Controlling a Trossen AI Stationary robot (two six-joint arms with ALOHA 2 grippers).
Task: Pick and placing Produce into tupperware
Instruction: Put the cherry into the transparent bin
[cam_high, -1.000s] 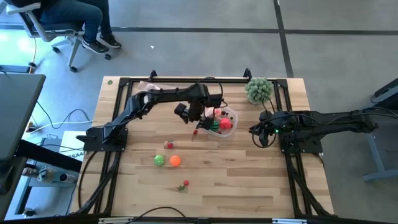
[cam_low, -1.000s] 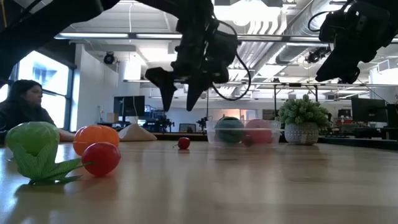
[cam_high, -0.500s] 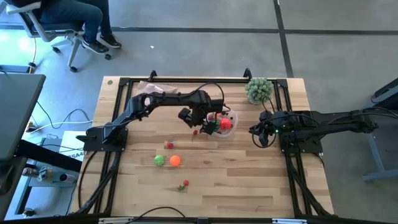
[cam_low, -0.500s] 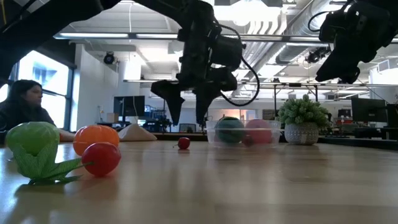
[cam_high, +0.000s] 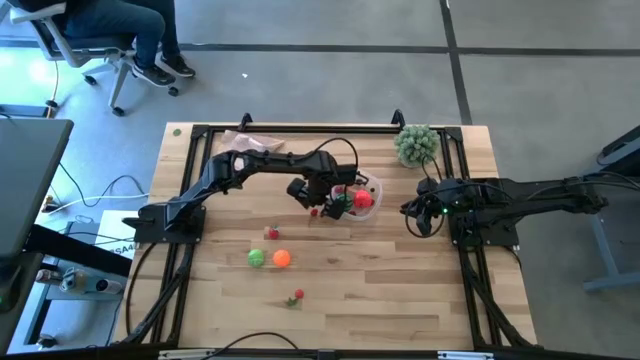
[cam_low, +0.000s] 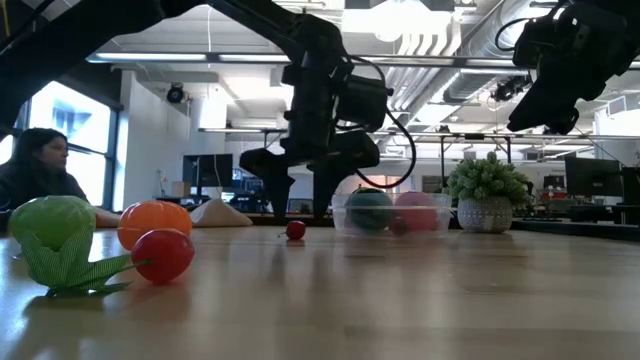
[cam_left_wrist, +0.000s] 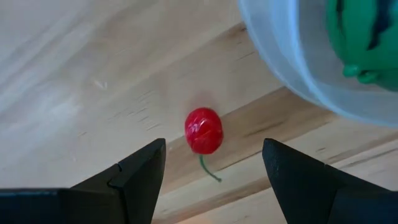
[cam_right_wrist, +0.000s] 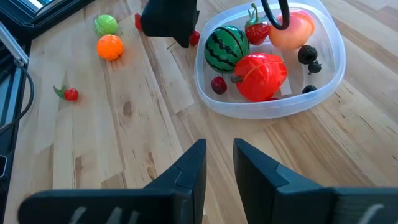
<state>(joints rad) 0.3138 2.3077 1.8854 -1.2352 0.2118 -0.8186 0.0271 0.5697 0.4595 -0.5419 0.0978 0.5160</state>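
Lying between the left pincer's (cam_left_wrist: 208, 171) wide-spread fingers, untouched: a red cherry (cam_left_wrist: 203, 130).

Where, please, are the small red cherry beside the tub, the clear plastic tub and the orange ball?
small red cherry (cam_left_wrist: 203, 130): left wrist view, middle of its body.
clear plastic tub (cam_right_wrist: 202, 93): right wrist view, its rim.
orange ball (cam_high: 282, 258): high view, its top.

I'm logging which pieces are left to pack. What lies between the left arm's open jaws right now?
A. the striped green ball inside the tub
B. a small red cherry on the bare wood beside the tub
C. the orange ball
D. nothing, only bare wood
B. In the left wrist view the small red cherry, stem attached, lies on the table between the left gripper's open jaws, just outside the tupperware.
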